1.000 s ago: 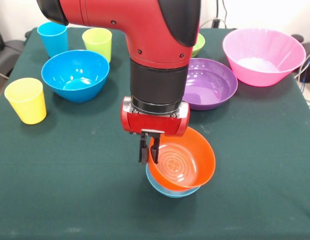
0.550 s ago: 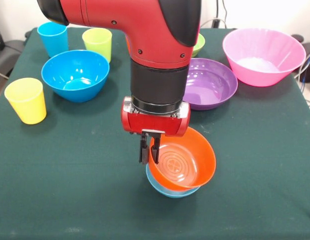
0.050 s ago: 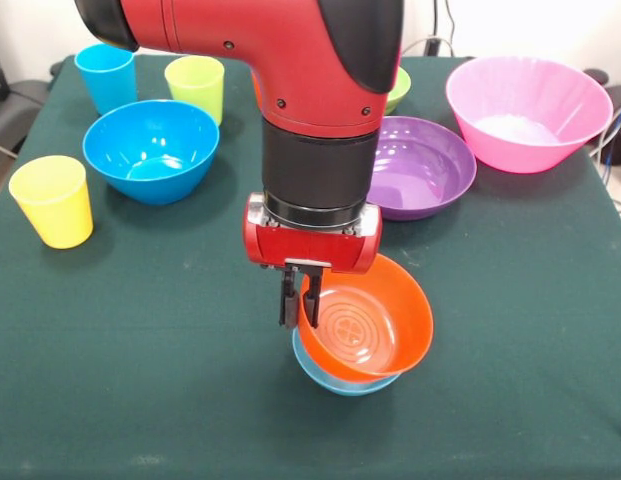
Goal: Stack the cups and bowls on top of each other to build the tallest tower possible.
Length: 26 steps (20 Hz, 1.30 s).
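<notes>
An orange bowl [image 3: 365,325] is held tilted above a small light-blue bowl [image 3: 340,383] near the table's front middle. My gripper [image 3: 295,305] points straight down at the orange bowl's left rim, shut on it, with one finger outside and one inside. A deep blue bowl [image 3: 150,150] sits at the left, a purple bowl [image 3: 420,165] behind the arm, a pink bowl [image 3: 528,110] at the far right. A yellow cup [image 3: 52,200], a blue cup [image 3: 106,75] and a lime green cup [image 3: 195,85] stand upright at the left.
A sliver of a green bowl [image 3: 398,88] shows behind the arm's right side. The dark green tablecloth [image 3: 140,380] covers the table. The red arm hides the table's middle back. Cables lie past the far right edge.
</notes>
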{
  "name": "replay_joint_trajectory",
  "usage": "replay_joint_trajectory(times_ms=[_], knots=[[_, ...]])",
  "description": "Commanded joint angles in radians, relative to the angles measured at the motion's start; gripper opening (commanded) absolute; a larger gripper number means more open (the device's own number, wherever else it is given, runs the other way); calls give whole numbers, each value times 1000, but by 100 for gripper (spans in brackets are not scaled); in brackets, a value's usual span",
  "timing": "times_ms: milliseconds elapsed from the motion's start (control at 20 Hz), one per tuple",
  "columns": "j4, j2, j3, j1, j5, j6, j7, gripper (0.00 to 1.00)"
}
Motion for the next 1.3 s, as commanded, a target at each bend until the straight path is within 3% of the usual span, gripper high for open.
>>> replay_joint_trajectory(times_ms=[50, 1300], knots=[[58, 8, 55, 26, -56, 24, -103, 0], [63, 12, 55, 23, -48, 15, -80, 0]])
